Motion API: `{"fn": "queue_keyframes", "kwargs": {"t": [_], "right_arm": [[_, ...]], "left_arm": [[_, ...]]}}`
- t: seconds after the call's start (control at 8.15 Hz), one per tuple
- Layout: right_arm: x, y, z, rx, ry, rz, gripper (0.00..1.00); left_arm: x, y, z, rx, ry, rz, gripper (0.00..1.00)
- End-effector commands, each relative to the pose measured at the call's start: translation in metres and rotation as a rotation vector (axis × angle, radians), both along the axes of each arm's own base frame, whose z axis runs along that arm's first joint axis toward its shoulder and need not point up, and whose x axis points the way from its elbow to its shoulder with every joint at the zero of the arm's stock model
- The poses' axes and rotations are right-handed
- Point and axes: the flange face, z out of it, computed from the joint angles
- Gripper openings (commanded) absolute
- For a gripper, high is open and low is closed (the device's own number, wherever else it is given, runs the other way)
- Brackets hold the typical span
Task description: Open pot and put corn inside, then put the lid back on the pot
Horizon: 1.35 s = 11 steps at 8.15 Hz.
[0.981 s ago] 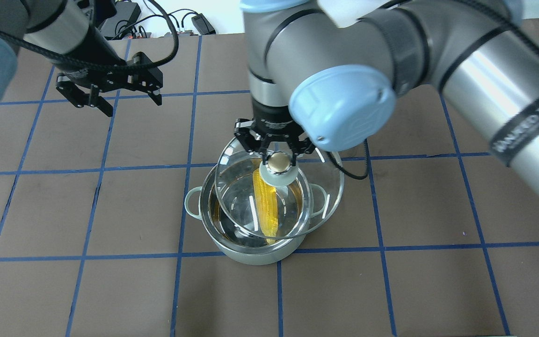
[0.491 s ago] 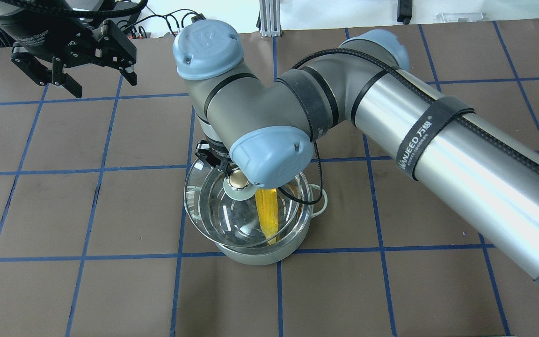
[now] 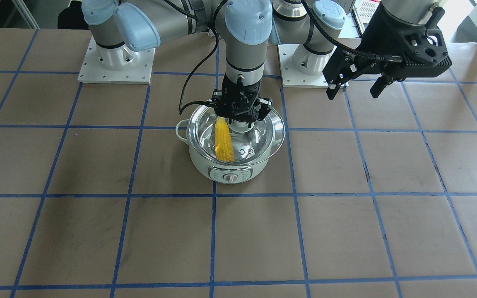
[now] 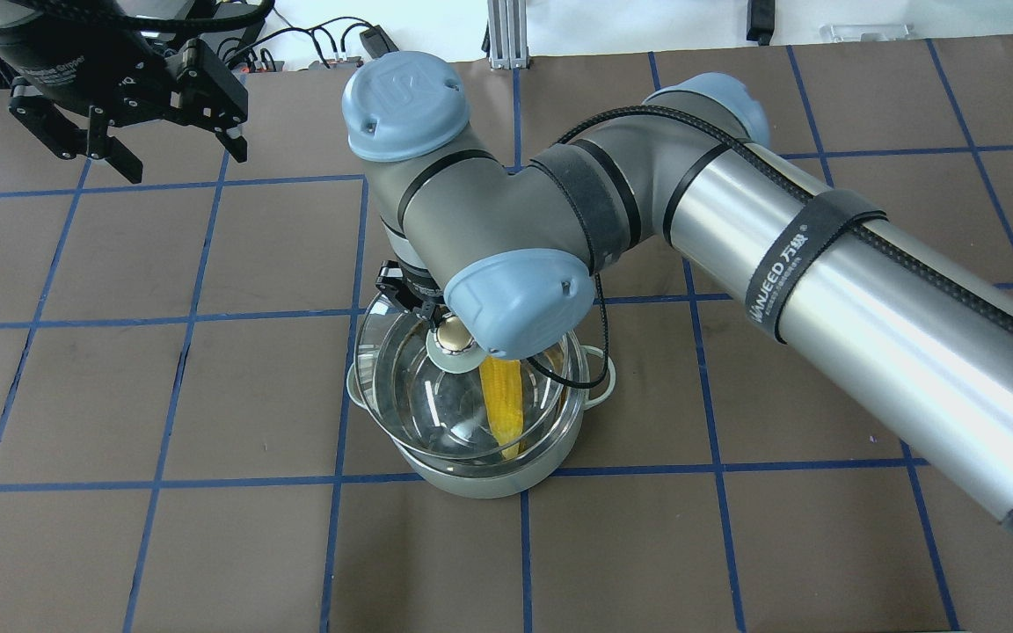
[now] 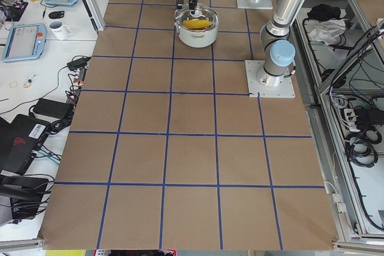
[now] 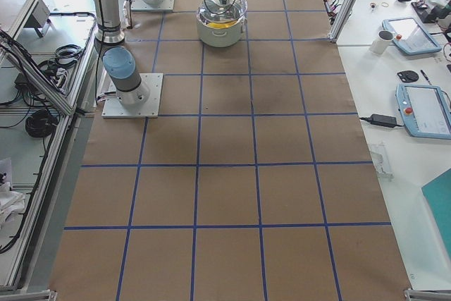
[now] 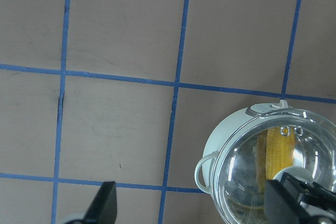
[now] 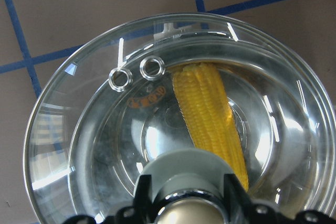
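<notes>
The pale green pot [image 3: 226, 169] stands mid-table with the yellow corn [image 3: 223, 140] lying in its steel bowl. My right gripper [image 3: 242, 120] is shut on the knob [image 4: 451, 338] of the clear glass lid [image 4: 401, 387]. It holds the lid over the pot, shifted a little to the robot's left of the rim. I cannot tell whether the lid touches the rim. The right wrist view shows the corn [image 8: 210, 114] through the lid [image 8: 94, 145]. My left gripper [image 4: 185, 163] is open and empty, high at the back left.
The pot's control panel with dial [image 3: 231, 177] faces away from the robot. The brown mat with blue tape lines [image 4: 207, 396] surrounds the pot. Cables and a power brick [image 4: 366, 40] lie beyond the table's far edge.
My right arm has swung the lid leftward over the pot and lowered it toward the rim. My left gripper has risen a little at the far left, still open.
</notes>
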Motion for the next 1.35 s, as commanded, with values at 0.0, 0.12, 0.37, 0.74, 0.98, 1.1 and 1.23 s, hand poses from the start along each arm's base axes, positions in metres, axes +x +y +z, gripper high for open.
{"fn": "queue_keyframes", "kwargs": {"t": [0.0, 0.12, 0.37, 0.74, 0.98, 1.1, 1.23], "right_arm": [[-0.012, 0.001, -0.013, 0.027, 0.015, -0.011, 0.40], [-0.012, 0.002, -0.015, 0.032, 0.016, -0.002, 0.40], [-0.011, 0.002, -0.015, 0.034, 0.010, -0.004, 0.40], [-0.013, 0.005, -0.019, 0.062, 0.029, 0.031, 0.40], [-0.014, 0.007, -0.020, 0.076, 0.038, 0.031, 0.40], [-0.014, 0.007, -0.020, 0.078, 0.035, 0.033, 0.40], [-0.014, 0.006, -0.021, 0.081, 0.033, 0.032, 0.40]], "left_arm": [[0.000, 0.000, -0.002, 0.004, -0.002, -0.001, 1.00], [-0.001, 0.000, -0.002, 0.004, 0.001, -0.004, 1.00], [0.000, 0.000, -0.003, 0.007, -0.002, -0.009, 1.00], [0.000, 0.000, -0.015, 0.030, -0.001, -0.010, 1.00], [0.000, 0.000, -0.017, 0.034, 0.000, -0.009, 1.00], [0.000, 0.000, -0.017, 0.034, -0.002, -0.009, 1.00], [0.000, 0.000, -0.017, 0.034, 0.000, -0.006, 1.00]]}}
